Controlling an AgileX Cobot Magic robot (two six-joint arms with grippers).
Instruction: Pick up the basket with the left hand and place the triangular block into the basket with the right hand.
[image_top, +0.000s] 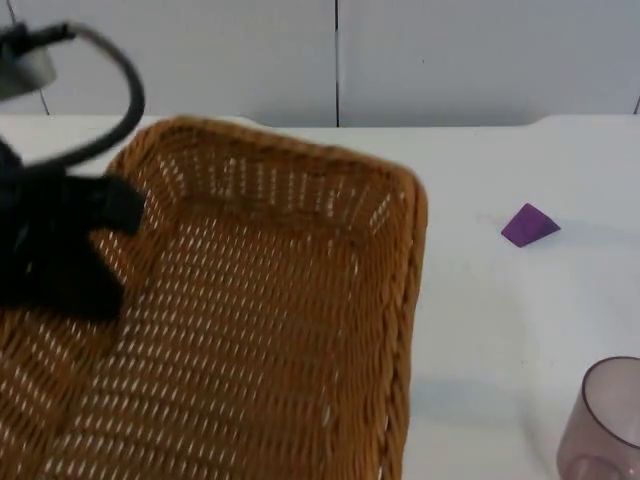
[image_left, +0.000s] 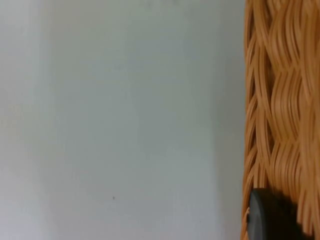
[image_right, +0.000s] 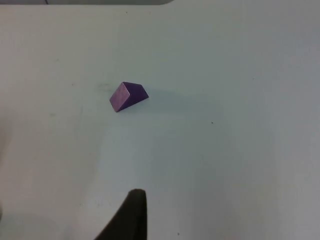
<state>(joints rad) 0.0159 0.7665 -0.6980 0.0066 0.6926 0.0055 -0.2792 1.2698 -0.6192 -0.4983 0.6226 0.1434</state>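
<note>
A translucent, pinkish-purple plastic cup (image_top: 605, 420) stands upright on the white table (image_top: 480, 330), near its front edge toward the right corner, cut off by the picture's border. The bare table top runs back to a grey partition wall (image_top: 340, 60), which closes off its far edge. A thin dark vertical seam divides the wall into panels. A small dark speck marks the table surface.

Soft, even light on my white table top (image_top: 480, 330), no glare. The little purple triangular block (image_right: 128, 96) throws a faint shadow. My woven orange wicker basket (image_top: 260, 320) looks blurry.
</note>
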